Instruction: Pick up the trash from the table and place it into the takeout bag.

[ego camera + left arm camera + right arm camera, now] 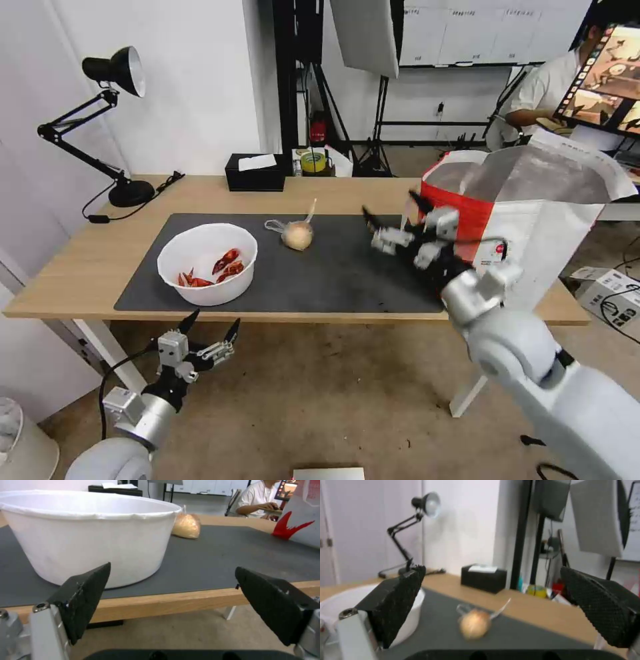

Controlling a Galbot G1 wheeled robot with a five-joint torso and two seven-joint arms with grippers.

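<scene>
Bench (80,267), grey mat. Takeout bag (567,220) stands open at right end, contents hidden. White bowl (207,263) left, holds red shells (227,262). Knotted bag (297,234) mid-mat. Right end effector (393,223) apart beside takeout bag; left end effector (212,328) apart, below near edge.

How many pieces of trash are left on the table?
2: a white bowl of red shells on the dark grey mat's left part, and a knotted clear bag with beige ball mid-mat. The takeout bag may hide more.
</scene>
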